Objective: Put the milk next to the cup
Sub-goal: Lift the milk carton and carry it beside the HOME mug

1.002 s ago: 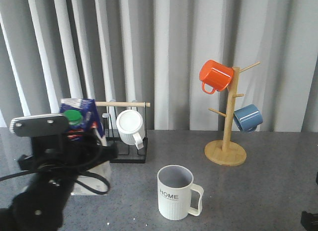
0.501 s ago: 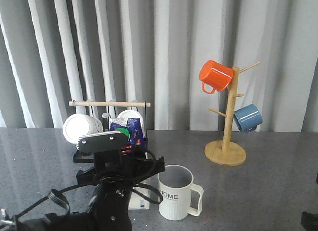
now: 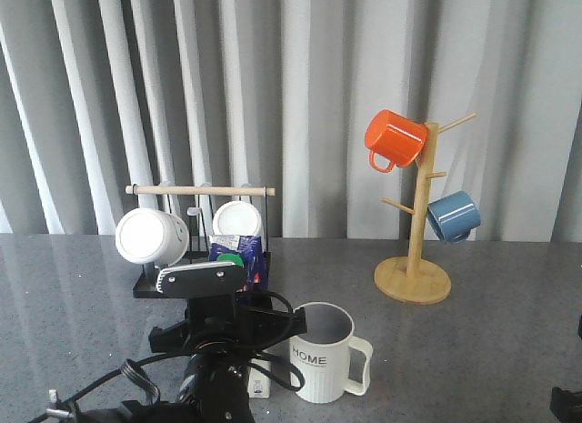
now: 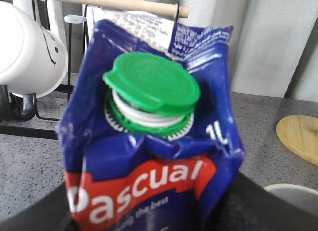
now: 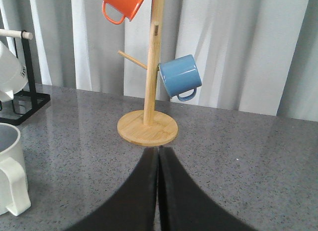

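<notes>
The milk (image 3: 240, 257), a blue carton with a green cap and red "Pascual" label, stands upright just left of the cup (image 3: 320, 354). Its white base (image 3: 259, 384) is at table level, touching or nearly touching the cup's side. The cup is cream-white, with "HOME" lettering and its handle to the right. My left gripper (image 4: 149, 213) is shut on the milk (image 4: 149, 141) below the label; the wrist hides the fingers in the front view. The cup's rim (image 4: 293, 193) shows beside the carton. My right gripper (image 5: 158, 159) is shut and empty, well above the table at the right.
A black rack (image 3: 150, 287) with a wooden rod holds white mugs (image 3: 144, 236) behind the milk. A wooden mug tree (image 3: 414, 279) at the right back carries an orange mug (image 3: 394, 138) and a blue mug (image 3: 453, 215). Grey curtains hang behind.
My left arm has carried the milk from the table's left side rightwards to the cup's left side, and lower. The right arm has not moved.
</notes>
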